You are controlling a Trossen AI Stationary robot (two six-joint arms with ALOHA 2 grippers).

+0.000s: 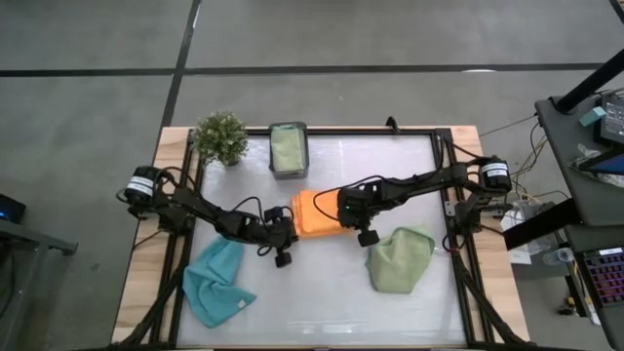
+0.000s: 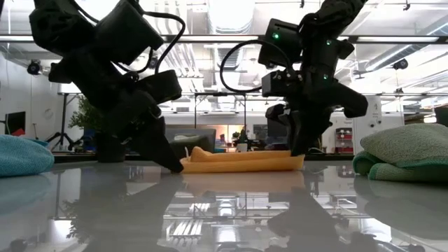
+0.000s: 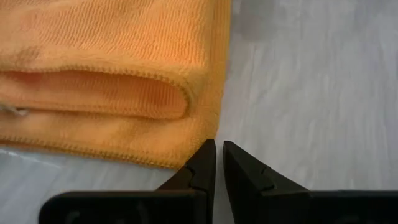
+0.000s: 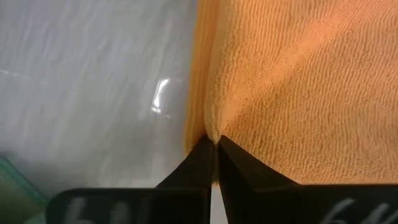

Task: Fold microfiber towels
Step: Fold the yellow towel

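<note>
1. Blue cloth (image 1: 214,283) lies crumpled at the table's (image 1: 312,302) near left corner, well apart from the work and not yet folded.
2. Just right of it, the left gripper (image 3: 217,163) sits low at one edge of the orange cloth (image 1: 317,213), fingers pressed together on nothing — their tips are just beside the folded edge, not around it.
3. At the centre, that orange cloth lies flat and already doubled, with the layers showing at its open side.
4. On its far edge, the right gripper (image 4: 214,152) is pinched shut on the orange cloth's folded rim.
5. Further right, a green cloth (image 1: 402,258) lies bunched and waiting.
6. To finish well, I judge the left tips should hold the layers flat while the right one lets go gently — otherwise the top layer may drag out of line.
</note>
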